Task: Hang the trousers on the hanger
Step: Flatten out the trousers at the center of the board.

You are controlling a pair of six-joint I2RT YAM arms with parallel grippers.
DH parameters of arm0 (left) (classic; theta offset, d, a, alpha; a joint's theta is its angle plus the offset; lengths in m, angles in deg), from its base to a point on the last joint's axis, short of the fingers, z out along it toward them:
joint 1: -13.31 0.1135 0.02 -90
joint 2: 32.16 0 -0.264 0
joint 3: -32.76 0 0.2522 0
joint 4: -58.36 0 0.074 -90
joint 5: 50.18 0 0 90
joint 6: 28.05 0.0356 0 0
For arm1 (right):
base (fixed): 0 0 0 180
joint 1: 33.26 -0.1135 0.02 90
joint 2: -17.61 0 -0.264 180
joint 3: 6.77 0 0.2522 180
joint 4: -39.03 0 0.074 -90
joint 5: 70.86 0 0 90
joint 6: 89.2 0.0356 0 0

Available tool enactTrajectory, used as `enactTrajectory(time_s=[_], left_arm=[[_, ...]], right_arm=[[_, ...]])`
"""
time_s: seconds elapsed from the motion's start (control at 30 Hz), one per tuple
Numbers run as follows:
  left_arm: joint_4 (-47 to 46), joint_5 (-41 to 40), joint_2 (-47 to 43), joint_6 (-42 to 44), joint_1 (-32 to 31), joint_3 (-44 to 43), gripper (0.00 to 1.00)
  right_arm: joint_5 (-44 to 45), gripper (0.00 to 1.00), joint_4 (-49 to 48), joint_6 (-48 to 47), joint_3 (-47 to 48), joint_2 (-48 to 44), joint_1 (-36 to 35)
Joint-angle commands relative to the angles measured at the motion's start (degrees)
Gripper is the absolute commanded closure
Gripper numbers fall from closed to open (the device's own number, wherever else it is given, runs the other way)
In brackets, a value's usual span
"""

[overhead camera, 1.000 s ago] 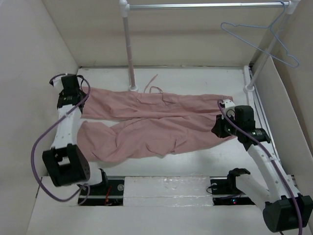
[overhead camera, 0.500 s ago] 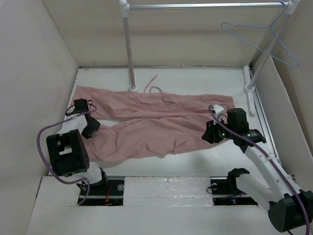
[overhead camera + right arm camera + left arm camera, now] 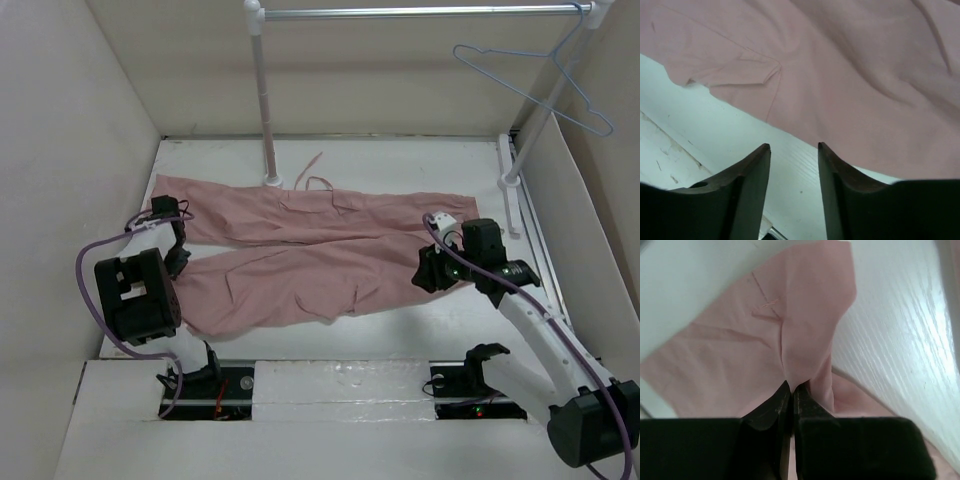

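The dusty-pink trousers [image 3: 300,250] lie flat across the table, legs pointing left and waist to the right. My left gripper [image 3: 178,262] sits at the left end of the near leg; the left wrist view shows the gripper [image 3: 792,385] shut on a pinched fold of the trousers [image 3: 765,340]. My right gripper [image 3: 425,272] hovers at the near edge of the waist end. In the right wrist view that gripper [image 3: 792,146] is open over bare table, with the trousers [image 3: 850,75] just beyond its tips. The pale blue hanger [image 3: 460,55] hangs from the rail at the back right.
A metal rail [image 3: 420,12] spans the back on white posts [image 3: 265,100], one standing on the table beside the trousers' far edge. Beige walls [image 3: 80,150] close in both sides. A drawstring [image 3: 312,170] trails toward the back.
The left arm swung from the far leg's end to the near leg's end and closed on its fabric. The right gripper opened wider and shifted slightly left along the trousers' edge.
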Motion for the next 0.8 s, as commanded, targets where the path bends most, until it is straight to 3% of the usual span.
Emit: enactTrajectory(time_s=[0.0, 0.13, 0.17, 0.23, 0.27, 0.3, 0.37, 0.43, 0.5, 0.53, 0.57, 0.67, 0.77], left_arm=[[8.29, -10.31, 0.51, 1.82, 0.64, -5.89, 1.00], [12.24, -17.25, 4.11, 0.86, 0.64, -8.35, 1.00], [13.13, -18.31, 5.16, 0.25, 0.64, -10.10, 0.96], [13.75, -19.20, 7.63, -0.29, 0.64, -11.43, 0.77], [13.49, -18.42, 7.90, -0.29, 0.64, -12.30, 0.45], [13.23, -17.63, 7.81, -0.46, 0.64, -12.57, 0.29], [10.60, -12.98, 6.24, -0.46, 0.64, -13.01, 0.10], [8.23, -9.29, 2.46, -0.20, -0.41, -14.06, 0.08], [6.99, -8.57, -1.14, 0.68, -4.35, -17.22, 0.09], [4.63, -7.00, -2.63, 1.29, -8.20, -21.06, 0.13], [4.61, -6.98, -2.65, 1.90, -8.24, -21.10, 0.13], [1.36, -2.60, -2.04, 2.44, -16.48, -26.96, 0.20], [1.18, -1.09, 5.49, 3.31, -25.44, -33.98, 0.27]], right_arm=[[1.02, 0.50, -2.85, 0.24, 1.30, 0.37, 0.51], [2.33, 0.34, -2.42, 0.33, 1.04, -0.67, 3.05], [2.60, 0.27, -2.42, 0.24, 1.04, -1.03, 4.19], [4.00, 0.21, -0.84, 0.15, 1.91, -2.08, 5.60], [4.71, 0.16, -0.40, 0.07, 2.35, -2.96, 6.30], [5.50, 0.14, 0.82, 0.06, 3.31, -3.40, 7.79], [7.87, 0.11, 2.06, 0.33, 4.29, -3.49, 8.33], [9.28, 0.12, 3.47, 0.77, 5.25, -3.06, 9.90], [9.89, 0.20, 3.65, 1.55, 5.52, -2.79, 10.69], [11.81, 0.58, 3.82, 2.52, 5.61, -2.79, 12.79], [11.83, 0.59, 3.82, 2.53, 5.61, -2.79, 12.81], [12.53, 1.00, 4.44, 3.31, 6.65, -1.13, 16.85], [12.18, 0.98, 2.17, 3.93, 7.10, 1.51, 19.84]])
